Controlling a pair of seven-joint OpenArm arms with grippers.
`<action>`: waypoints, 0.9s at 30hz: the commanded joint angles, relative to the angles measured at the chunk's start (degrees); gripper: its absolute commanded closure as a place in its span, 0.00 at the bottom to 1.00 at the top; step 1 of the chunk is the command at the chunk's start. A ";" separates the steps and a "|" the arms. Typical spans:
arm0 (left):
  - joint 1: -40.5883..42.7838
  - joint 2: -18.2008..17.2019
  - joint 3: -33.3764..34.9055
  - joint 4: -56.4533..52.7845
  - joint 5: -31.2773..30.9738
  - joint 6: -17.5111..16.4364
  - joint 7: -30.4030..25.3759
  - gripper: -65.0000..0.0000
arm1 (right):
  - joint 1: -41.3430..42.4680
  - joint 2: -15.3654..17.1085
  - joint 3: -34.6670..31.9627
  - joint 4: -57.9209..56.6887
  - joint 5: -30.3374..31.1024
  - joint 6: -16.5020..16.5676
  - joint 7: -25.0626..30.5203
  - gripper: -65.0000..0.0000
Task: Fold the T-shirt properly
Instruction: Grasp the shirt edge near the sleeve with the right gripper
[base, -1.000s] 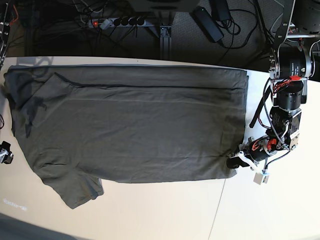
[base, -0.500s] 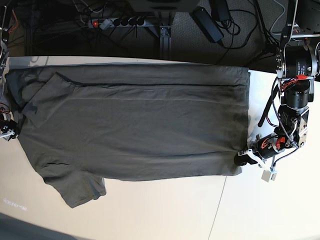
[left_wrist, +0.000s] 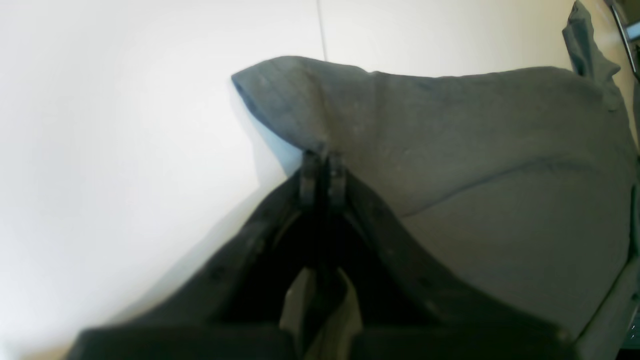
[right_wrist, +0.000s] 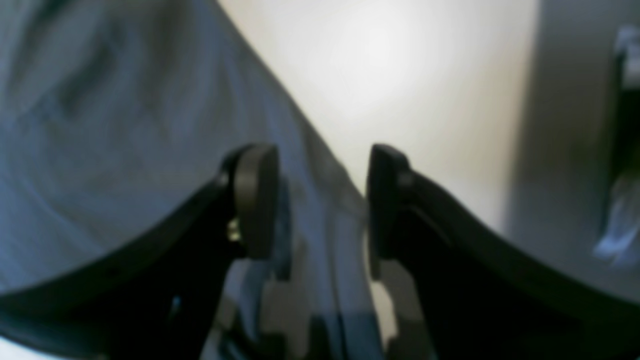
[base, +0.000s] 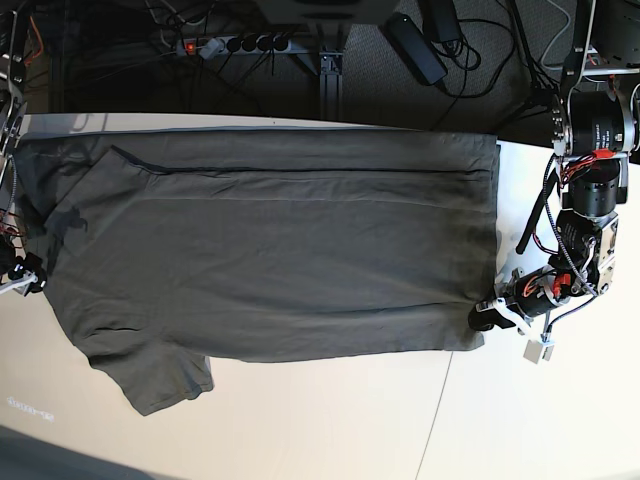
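Note:
The dark olive-grey T-shirt (base: 270, 250) lies spread flat across the table, hem toward the right and a short sleeve (base: 160, 380) hanging toward the front left. My left gripper (base: 484, 318) is at the hem's near right corner. In the left wrist view this gripper (left_wrist: 322, 172) is shut on a raised pinch of the T-shirt (left_wrist: 500, 175). My right gripper (base: 22, 276) sits at the shirt's left edge. In the right wrist view it (right_wrist: 320, 200) stands open, with the T-shirt's edge (right_wrist: 125, 125) running between the fingers (right_wrist: 252, 200).
The pale table (base: 320, 420) shows in front of the shirt, with a seam (base: 440, 400) at the right. Behind the far edge lie a power strip (base: 235, 44) and cables on a dark floor. The left arm's body (base: 590, 200) stands at the right edge.
My left gripper has drawn the hem corner slightly right, pulling the shirt flatter. The right gripper has moved up to the shirt's left edge, and the upper left part is still bunched.

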 joint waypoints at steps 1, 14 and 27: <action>-0.94 -0.98 0.00 0.31 1.40 -0.23 1.07 1.00 | 1.86 1.42 0.24 1.97 0.50 1.27 1.33 0.55; 1.77 -1.40 0.00 0.42 1.79 -0.23 2.16 1.00 | 2.62 0.31 -0.26 -2.78 -7.30 1.07 6.75 0.55; 1.88 -2.36 0.00 0.42 0.26 -0.23 1.73 1.00 | 2.40 -3.48 -0.31 -7.06 -12.50 2.82 9.20 0.55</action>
